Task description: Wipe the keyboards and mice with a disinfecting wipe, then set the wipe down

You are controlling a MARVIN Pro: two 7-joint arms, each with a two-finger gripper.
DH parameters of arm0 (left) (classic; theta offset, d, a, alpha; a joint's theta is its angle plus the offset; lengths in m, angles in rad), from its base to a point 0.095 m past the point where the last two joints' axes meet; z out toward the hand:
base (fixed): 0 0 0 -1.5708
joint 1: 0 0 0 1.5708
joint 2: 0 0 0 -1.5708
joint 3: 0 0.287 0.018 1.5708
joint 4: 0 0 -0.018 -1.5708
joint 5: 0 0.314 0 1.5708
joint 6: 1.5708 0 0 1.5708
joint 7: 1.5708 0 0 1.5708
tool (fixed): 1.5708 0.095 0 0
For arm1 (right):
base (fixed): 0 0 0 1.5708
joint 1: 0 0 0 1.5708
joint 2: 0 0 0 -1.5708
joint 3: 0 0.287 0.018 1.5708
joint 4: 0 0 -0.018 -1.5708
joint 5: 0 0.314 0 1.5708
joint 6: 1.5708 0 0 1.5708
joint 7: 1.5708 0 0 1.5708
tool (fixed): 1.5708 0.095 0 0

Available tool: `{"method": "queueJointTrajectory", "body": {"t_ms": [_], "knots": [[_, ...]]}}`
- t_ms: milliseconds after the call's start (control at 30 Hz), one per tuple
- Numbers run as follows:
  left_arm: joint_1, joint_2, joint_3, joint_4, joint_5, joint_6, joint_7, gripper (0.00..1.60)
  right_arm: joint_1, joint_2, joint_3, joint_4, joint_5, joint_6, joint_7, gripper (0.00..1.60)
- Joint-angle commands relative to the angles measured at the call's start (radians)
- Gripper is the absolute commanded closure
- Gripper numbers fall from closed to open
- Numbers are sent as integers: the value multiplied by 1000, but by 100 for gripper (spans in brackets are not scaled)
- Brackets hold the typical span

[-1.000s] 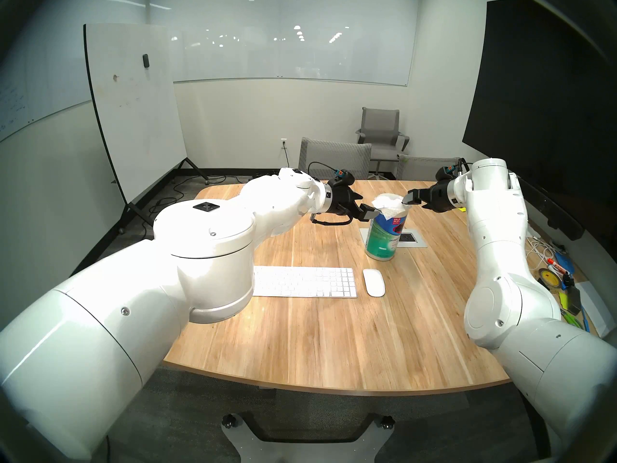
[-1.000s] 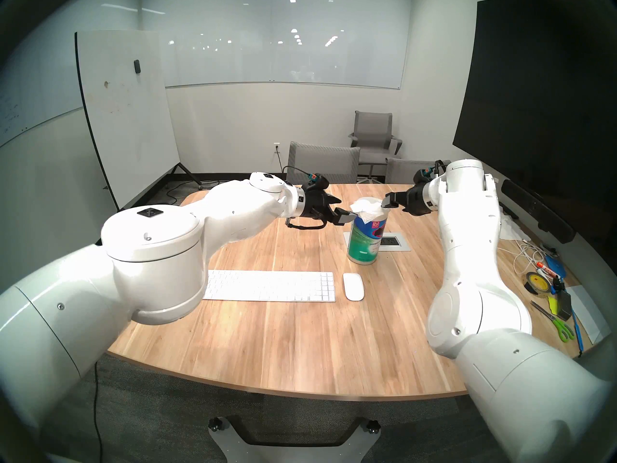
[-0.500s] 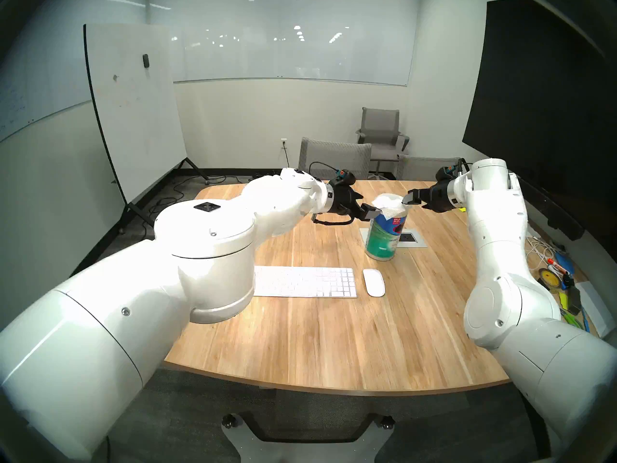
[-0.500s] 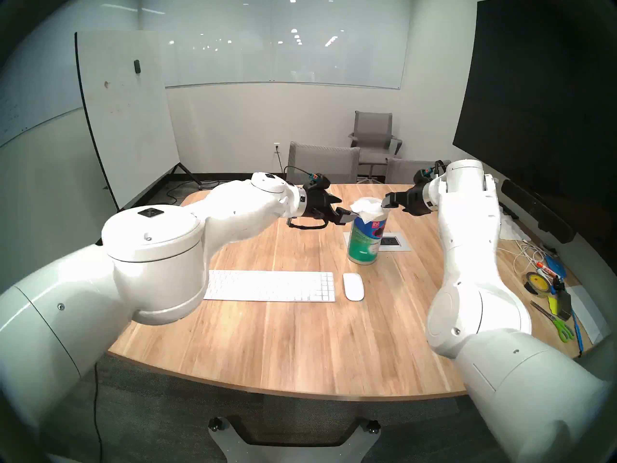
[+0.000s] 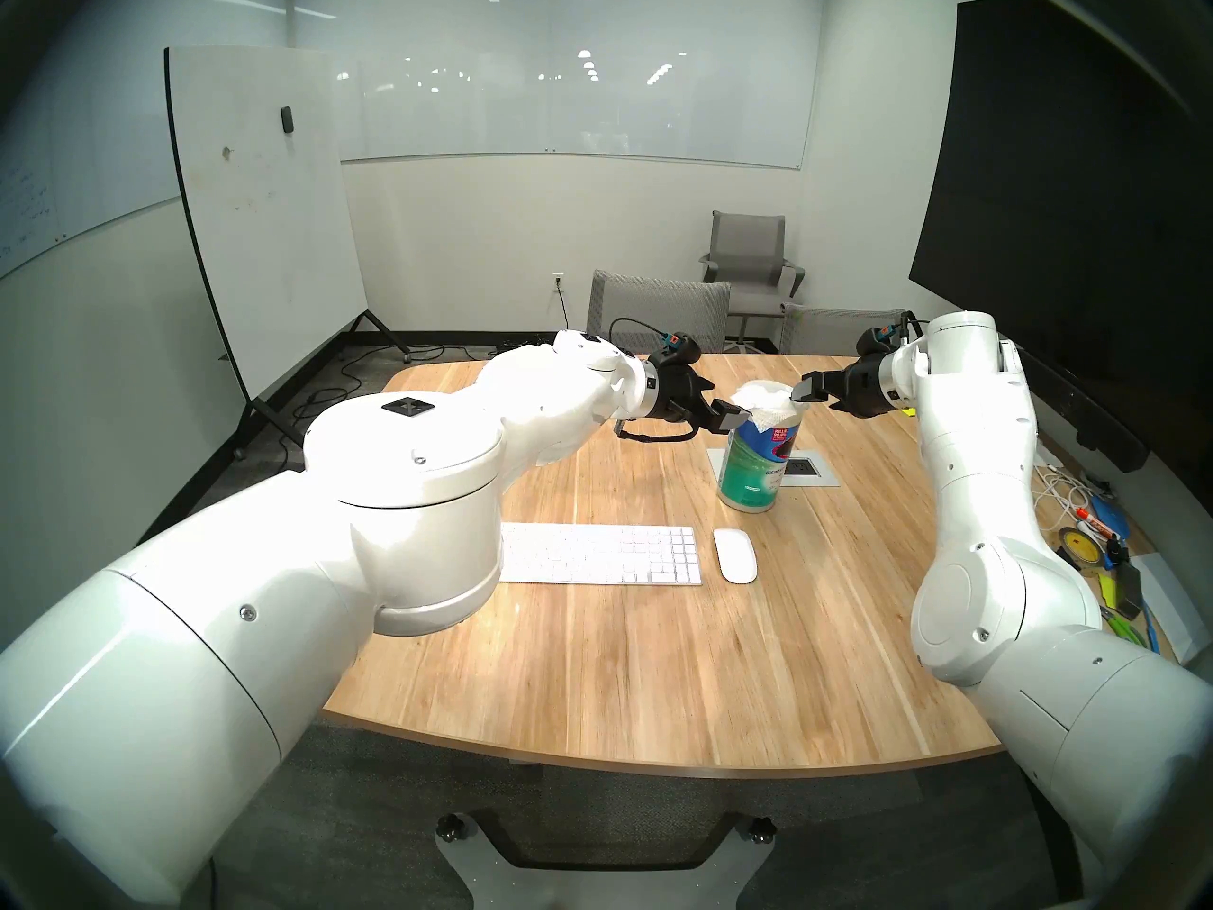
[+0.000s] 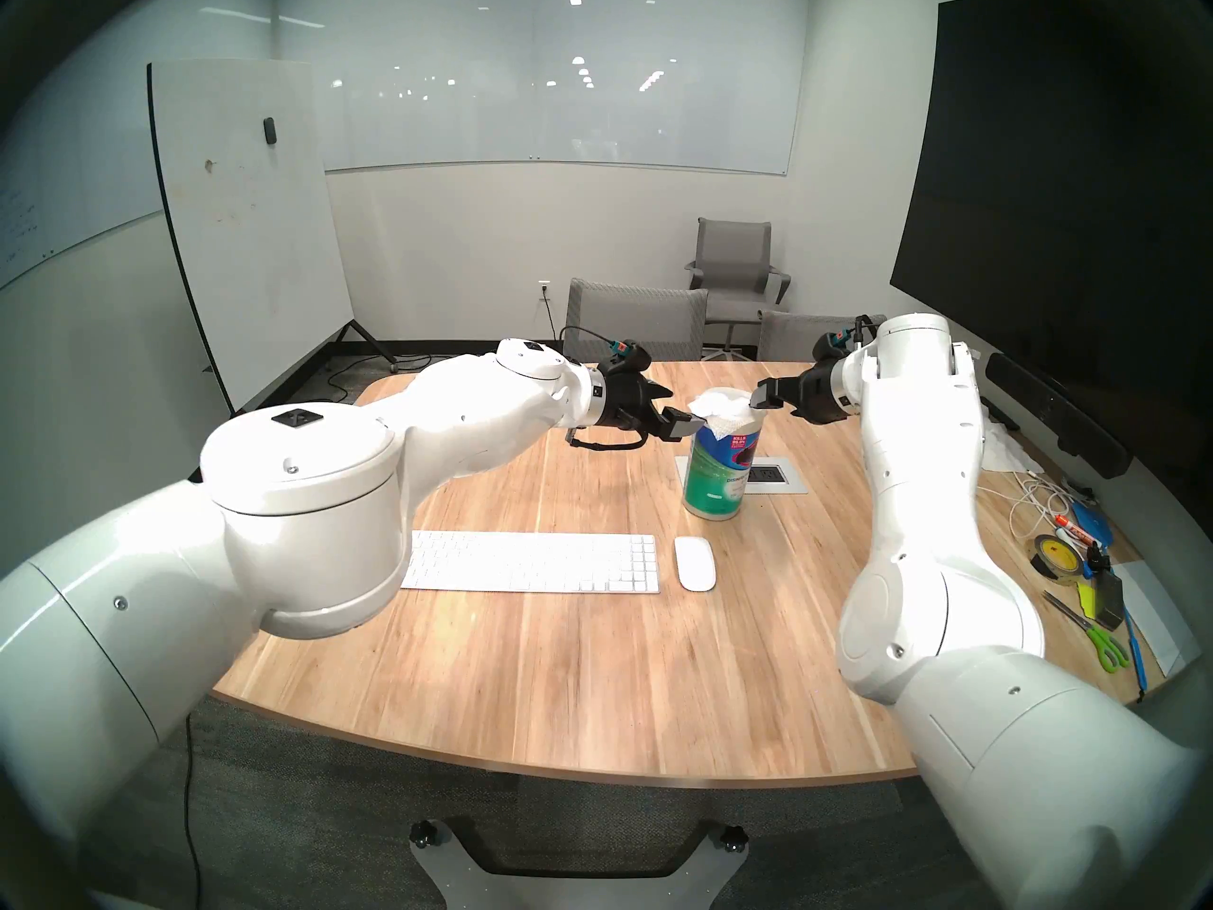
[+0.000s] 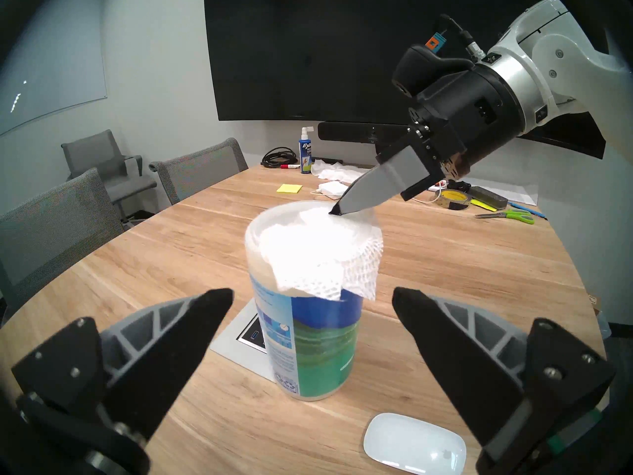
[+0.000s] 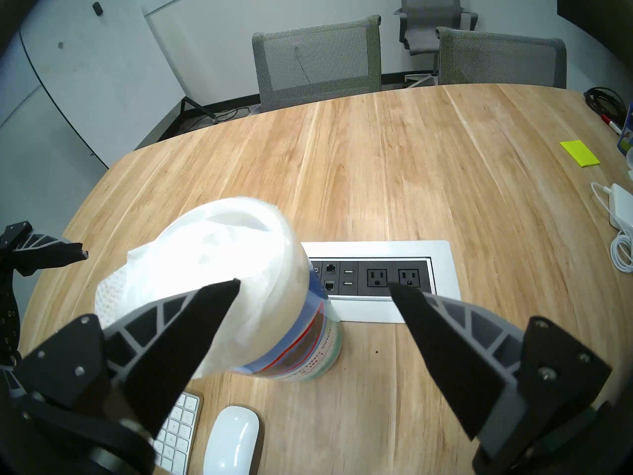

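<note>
Both arms reach forward, the left hand (image 7: 311,309) and right hand (image 8: 313,292) gaping, fingertips facing each other.

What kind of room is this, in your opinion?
Most likely an office meeting room: a large wooden conference table with a built-in power outlet panel, mesh office chairs, a rolling whiteboard and a big wall screen.

The table (image 5: 656,659) looks like pale, matt wood grain. The mouse (image 7: 414,441) is glossy, smooth white plastic. The wipe (image 7: 318,258) is soft, quilted cloth-like sheet. The canister (image 7: 315,344) wears a shiny printed label; the keyboard (image 5: 597,554) looks matt white.
</note>
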Motion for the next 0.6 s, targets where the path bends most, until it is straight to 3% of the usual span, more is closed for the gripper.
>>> {"method": "queueJointTrajectory", "body": {"t_ms": [0,567], "knots": [[-20,-12,-1,-3,1,-3,2,0,18,2,-2,-11,0,-3,1,0],[-13,-21,-2,-13,0,-3,23,0,17,0,2,-10,-2,-3,1,0]]}}
